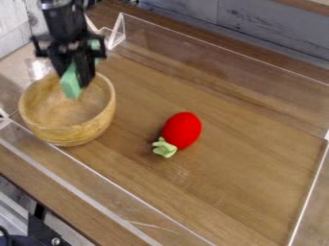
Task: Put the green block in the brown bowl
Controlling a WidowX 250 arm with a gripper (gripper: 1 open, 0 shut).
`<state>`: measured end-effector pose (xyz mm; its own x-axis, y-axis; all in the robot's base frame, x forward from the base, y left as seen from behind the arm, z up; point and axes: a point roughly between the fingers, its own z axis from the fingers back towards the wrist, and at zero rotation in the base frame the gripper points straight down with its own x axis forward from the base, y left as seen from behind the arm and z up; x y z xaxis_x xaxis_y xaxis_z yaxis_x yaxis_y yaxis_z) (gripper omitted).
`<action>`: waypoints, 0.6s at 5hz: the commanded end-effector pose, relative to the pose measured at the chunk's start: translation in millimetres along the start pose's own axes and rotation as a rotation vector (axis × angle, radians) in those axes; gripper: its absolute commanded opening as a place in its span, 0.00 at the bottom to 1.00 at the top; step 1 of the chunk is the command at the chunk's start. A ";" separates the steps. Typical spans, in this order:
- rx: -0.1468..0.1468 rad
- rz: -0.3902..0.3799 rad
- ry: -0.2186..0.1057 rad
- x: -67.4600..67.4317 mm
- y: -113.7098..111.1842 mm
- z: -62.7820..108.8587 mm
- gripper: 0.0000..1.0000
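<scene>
Presently: gripper (72, 73) closed on green block (69, 85) | block held upright over wooden bowl (67, 108), its lower end within the bowl's outline; contact undetermined | strawberry toy (179, 133) on wooden counter (238, 144), apart from bowl | legible writing: none observed

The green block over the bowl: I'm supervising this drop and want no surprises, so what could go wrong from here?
The green block hangs from the gripper over the far part of the brown bowl, so it might clip the rim if released there. The gripper is also close to that rim and could nudge the bowl if it lowers.
</scene>
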<state>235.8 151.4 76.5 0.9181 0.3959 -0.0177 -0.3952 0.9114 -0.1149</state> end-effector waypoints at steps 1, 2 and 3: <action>0.020 0.005 -0.042 0.5 7.3 -2.1 0.00; 0.019 0.022 -0.029 0.7 11.7 -17.1 0.00; 0.015 0.033 -0.020 2.9 16.4 -30.0 0.00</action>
<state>231.4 158.7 37.1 0.9074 0.4192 -0.0317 -0.4200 0.9011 -0.1078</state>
